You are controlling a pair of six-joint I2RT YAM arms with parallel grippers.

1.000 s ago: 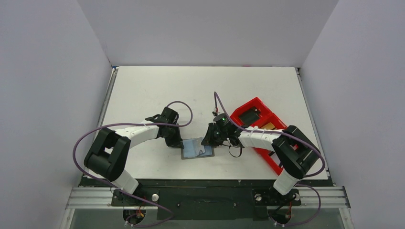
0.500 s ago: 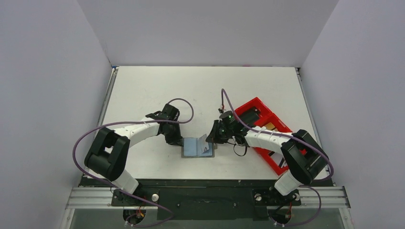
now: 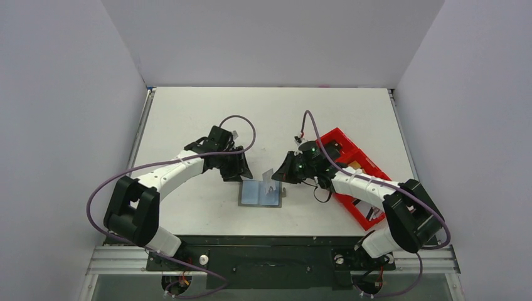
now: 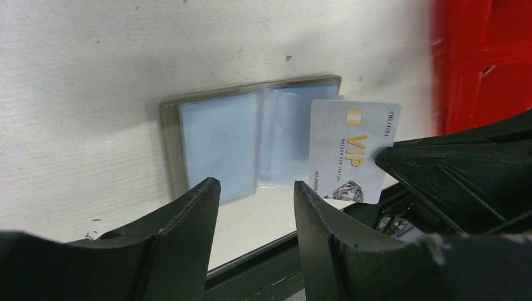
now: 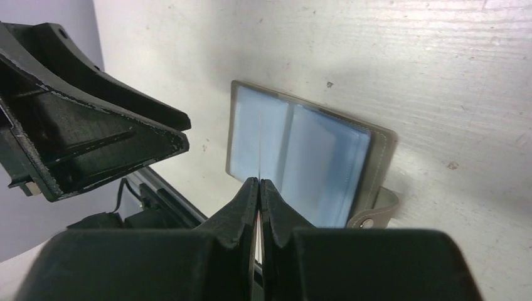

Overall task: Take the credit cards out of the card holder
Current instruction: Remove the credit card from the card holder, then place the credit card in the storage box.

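While the card holder (image 3: pixel 260 194) lies spread open near the six o'clock edge of the table (image 3: pixel 188 113), the right gripper (image 5: pixel 258 185) is pinched tight on one pale card (image 4: pixel 351 150) with gold VIP lettering. It holds the card on edge over the holder's three o'clock half, and the card appears clear of the pocket. The left gripper (image 4: pixel 254 188) hovers at the holder's ten o'clock, jaws apart and empty, touching nothing.

That puts one card out of the holder but not yet set down. The blue pockets look flat and bare in both wrist views, though whether another card hides inside cannot be told. At the holder's three o'clock sits a red tray (image 3: pixel 350 144). A small tan shape in it may be a card already removed, but it is too small to confirm. What seems left is to put the held card down and check the pockets.
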